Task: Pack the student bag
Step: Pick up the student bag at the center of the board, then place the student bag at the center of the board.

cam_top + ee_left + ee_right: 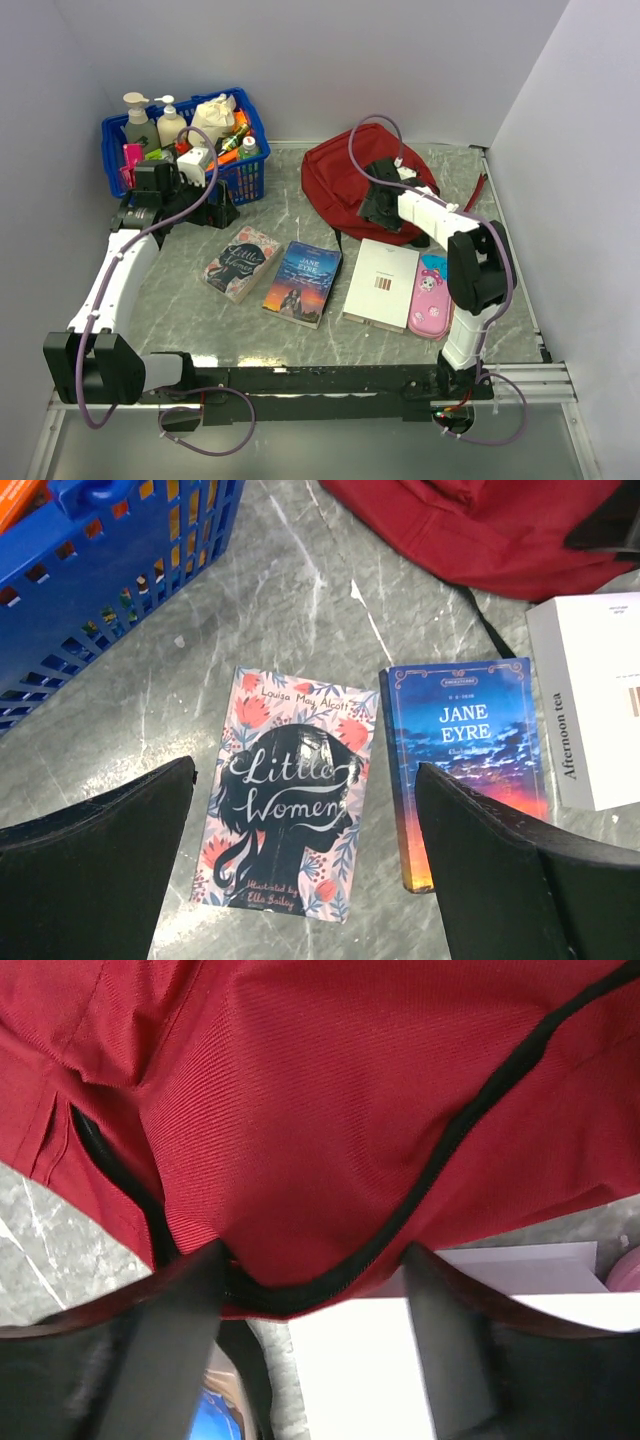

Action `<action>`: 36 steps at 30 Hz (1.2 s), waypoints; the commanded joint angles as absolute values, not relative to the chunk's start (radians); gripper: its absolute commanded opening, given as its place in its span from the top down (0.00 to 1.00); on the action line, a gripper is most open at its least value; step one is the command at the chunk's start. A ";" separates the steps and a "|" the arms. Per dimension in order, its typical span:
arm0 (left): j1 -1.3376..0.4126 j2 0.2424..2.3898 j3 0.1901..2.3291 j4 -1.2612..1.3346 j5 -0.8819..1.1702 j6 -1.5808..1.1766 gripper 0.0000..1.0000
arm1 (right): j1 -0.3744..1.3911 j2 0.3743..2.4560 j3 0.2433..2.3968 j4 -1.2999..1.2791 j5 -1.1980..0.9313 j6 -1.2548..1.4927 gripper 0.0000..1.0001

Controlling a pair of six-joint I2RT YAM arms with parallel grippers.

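Observation:
The dark red student bag (pixel 345 175) lies at the back of the table, right of middle, and fills the right wrist view (pixel 330 1100). My right gripper (pixel 377 212) is open at the bag's near edge, its jaws (pixel 315 1255) standing either side of the black zipper seam (pixel 440 1160) and holding nothing. My left gripper (pixel 218 212) is open and empty, hovering by the basket, above the "Little Women" book (pixel 290 795). Beside that book lie the "Jane Eyre" book (pixel 465 745), a white book (pixel 382 283) and a pink pencil case (pixel 432 295).
A blue plastic basket (pixel 245 180) of bottles stands at the back left, close to my left gripper; its wall shows in the left wrist view (pixel 100 590). White walls enclose the table on three sides. The books lie in a row at mid-table.

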State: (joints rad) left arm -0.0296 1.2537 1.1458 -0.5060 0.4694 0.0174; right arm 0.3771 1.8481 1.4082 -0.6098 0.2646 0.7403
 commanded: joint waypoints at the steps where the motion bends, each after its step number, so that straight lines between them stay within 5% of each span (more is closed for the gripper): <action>1: -0.031 1.215 1.138 -0.502 0.457 0.043 0.04 | 0.379 1.855 1.457 -0.572 0.281 0.776 0.46; 3: -0.031 1.213 1.141 -0.503 0.460 0.044 0.04 | 0.379 1.861 1.468 -0.583 0.298 0.775 0.63; 10: -0.031 1.203 1.157 -0.514 0.463 0.037 0.04 | 0.377 1.832 1.625 -0.620 0.299 0.706 0.99; 20: -0.031 1.177 1.154 -0.509 0.445 0.023 0.04 | 0.437 1.795 2.123 -0.749 0.239 0.577 1.00; 36: -0.031 1.140 1.152 -0.494 0.449 -0.046 0.04 | 0.762 1.231 1.732 -0.654 0.310 0.416 1.00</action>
